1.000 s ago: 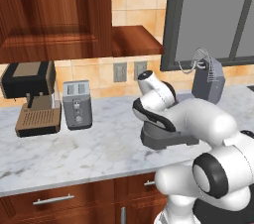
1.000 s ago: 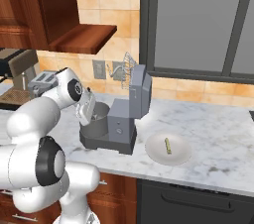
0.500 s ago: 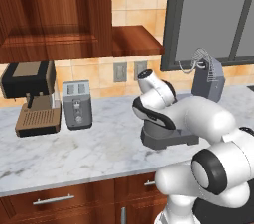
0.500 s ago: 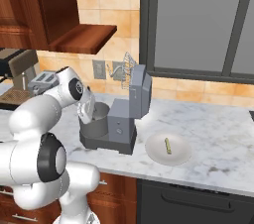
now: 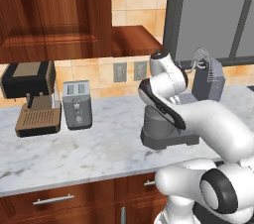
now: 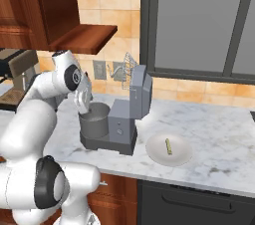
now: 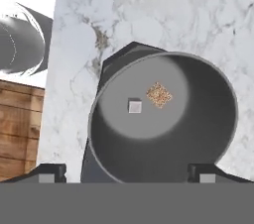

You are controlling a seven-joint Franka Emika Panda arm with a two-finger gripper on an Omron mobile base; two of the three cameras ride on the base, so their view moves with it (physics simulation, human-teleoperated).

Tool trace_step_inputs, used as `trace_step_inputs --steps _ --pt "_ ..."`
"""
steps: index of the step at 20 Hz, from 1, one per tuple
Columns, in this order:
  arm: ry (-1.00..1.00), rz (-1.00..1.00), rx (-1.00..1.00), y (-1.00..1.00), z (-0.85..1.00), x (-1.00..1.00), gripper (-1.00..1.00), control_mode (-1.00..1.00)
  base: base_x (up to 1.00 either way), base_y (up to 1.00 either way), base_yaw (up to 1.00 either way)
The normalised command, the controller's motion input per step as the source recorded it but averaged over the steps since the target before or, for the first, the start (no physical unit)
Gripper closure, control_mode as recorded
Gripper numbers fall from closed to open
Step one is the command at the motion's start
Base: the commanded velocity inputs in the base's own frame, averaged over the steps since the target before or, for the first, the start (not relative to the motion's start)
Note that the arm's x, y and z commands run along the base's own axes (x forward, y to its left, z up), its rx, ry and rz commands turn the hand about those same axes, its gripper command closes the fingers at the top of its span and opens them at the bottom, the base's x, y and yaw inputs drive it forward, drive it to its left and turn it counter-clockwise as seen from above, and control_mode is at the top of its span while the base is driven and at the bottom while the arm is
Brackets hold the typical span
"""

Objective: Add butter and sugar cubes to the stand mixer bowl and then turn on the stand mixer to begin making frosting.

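Progress: both sugar cubes are judged to be already in the bowl; the butter is not yet added and the mixer is not yet switched on.
Bowl point(image 7: 163, 124): a grey metal cylinder, seated on the flat dark base of the mixer point(image 6: 130, 114), which stands towards the middle of the counter point(image 6: 219, 139), nearer the front edge than the back wall.
Bowl contents: a whitish sugar cube point(image 7: 135, 106) and a tan-brown sugar cube point(image 7: 159, 94) are seen lying on the bottom, near each other but apart; nothing else is seen in it.
Plate point(image 6: 182, 155): a pale round plate is set on the counter just beside the mixer, towards the front edge.
Plate contents: the butter point(image 6: 169, 146), a small yellow-olive stick, is seen lying flat near the middle.
Mixer head: it is tilted back, with the wire whisk point(image 6: 127, 68) raised clear of the bowl.
Claw point(image 7: 126, 173): it is held just above the bowl's rim, fingers spread wide, nothing pinched between them.
Left to do: the butter is to be fetched from the plate and dropped in the bowl, then the mixer started.
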Motion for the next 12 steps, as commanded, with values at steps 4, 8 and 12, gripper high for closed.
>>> trace_step_inputs --steps 4,8,12 --pt "-0.03 -0.02 0.16 -0.20 0.92 -0.86 -1.00 -1.00 0.00 0.00 0.00" --pt "0.00 -0.30 0.16 -0.29 0.50 -1.00 -1.00 -1.00 0.00 0.00 0.00" --pt "0.01 -0.53 0.11 -0.51 0.10 -0.98 -1.00 -1.00 0.00 0.00 0.00"
